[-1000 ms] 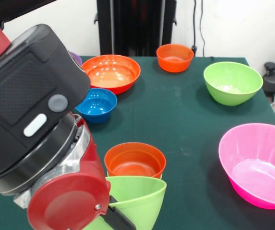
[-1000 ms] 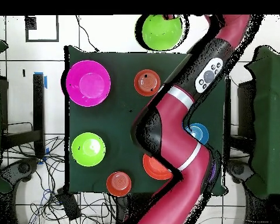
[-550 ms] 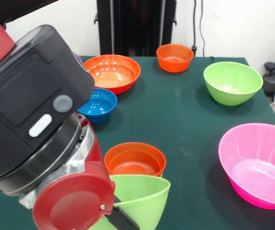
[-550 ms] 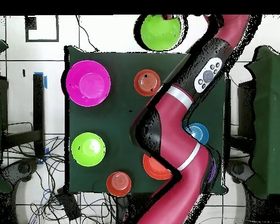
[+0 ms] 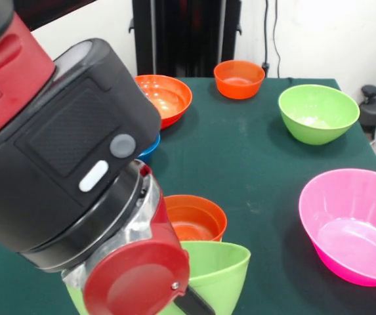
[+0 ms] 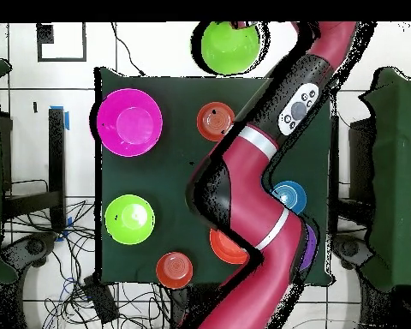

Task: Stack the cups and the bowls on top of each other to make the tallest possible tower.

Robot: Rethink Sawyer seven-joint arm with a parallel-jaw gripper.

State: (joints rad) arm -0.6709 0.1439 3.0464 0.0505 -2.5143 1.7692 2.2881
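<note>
- Front view: the big red and black arm (image 5: 76, 177) fills the left half of the frame, from the upper left corner down to the bottom centre
- At the bottom centre a lime green bowl (image 5: 217, 272) sits partly behind the arm's red end cap; a black piece crosses its lower edge, and this is a finger of the gripper, which is holding this bowl; the rest of the gripper is hidden, so I cannot tell if the jaws are wide or narrow
- Just above it, touching in the picture, stands a small orange cup (image 5: 194, 220) on the green table cloth (image 5: 253, 157)
- In the right half a large pink bowl (image 5: 352, 223) is at the right edge, and a second lime green bowl (image 5: 317, 113) is in the upper right
- At the top centre there is a small orange bowl (image 5: 239, 77), and left of it a wide orange bowl (image 5: 165, 95) half covered by the arm; a blue rim shows just under it
- Overhead view: the arm (image 6: 260, 171) runs from the bottom centre to the upper right corner
- The lime green bowl (image 6: 229, 47) is at the top centre, beyond the cloth's edge, so it seems carried above the table
- A blue bowl (image 6: 290, 195) and a purple edge (image 6: 304, 254) show at the right of the arm
- My judgement: no pile is visible, all bowls lie single and apart, so the tower is hardly begun and nearly all stacking is left
</note>
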